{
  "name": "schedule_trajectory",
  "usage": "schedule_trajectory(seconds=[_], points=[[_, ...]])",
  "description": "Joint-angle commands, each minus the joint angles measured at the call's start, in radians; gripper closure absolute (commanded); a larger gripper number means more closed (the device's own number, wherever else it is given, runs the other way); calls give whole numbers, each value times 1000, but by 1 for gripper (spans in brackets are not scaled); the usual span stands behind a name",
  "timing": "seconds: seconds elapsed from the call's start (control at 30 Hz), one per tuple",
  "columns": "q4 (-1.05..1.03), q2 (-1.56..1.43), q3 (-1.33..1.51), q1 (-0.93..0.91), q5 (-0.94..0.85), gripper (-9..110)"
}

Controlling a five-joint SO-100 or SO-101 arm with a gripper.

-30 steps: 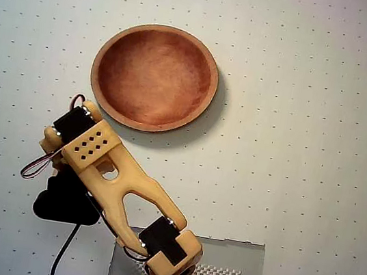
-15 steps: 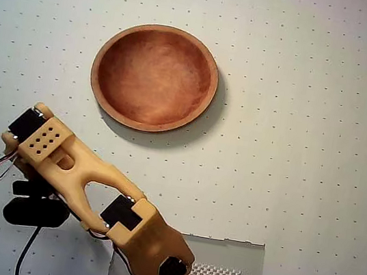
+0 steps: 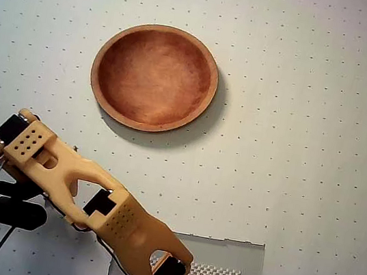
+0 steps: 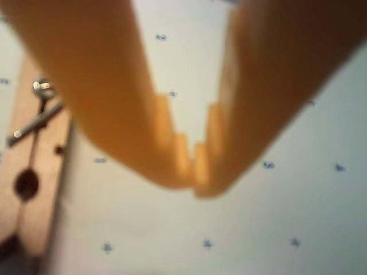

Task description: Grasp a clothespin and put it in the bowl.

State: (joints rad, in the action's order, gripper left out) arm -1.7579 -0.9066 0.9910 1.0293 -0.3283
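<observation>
- While the fingers [image 4: 192, 177] are meeting tip to tip with nothing between them, the clothespin [image 4: 28, 172] is lying flat on the counter [image 4: 275, 229] just left of them in the wrist view, ungripped
- Well apart from the arm, the wooden bowl [image 3: 154, 78] is sitting empty, awaiting the drop

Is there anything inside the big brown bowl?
No. The bowl shows only its bare reddish wood in the overhead view. The clothespin lies on the table beside the gripper in the wrist view.
</observation>
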Motion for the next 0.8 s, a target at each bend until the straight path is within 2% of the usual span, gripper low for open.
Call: schedule_trajectory(seconds=[0.0, 0.4, 0.77], points=[[-34, -34, -104, 11, 20, 104], [-29, -17, -362, 61, -32, 103], [-28, 101, -402, 64, -109, 103]])
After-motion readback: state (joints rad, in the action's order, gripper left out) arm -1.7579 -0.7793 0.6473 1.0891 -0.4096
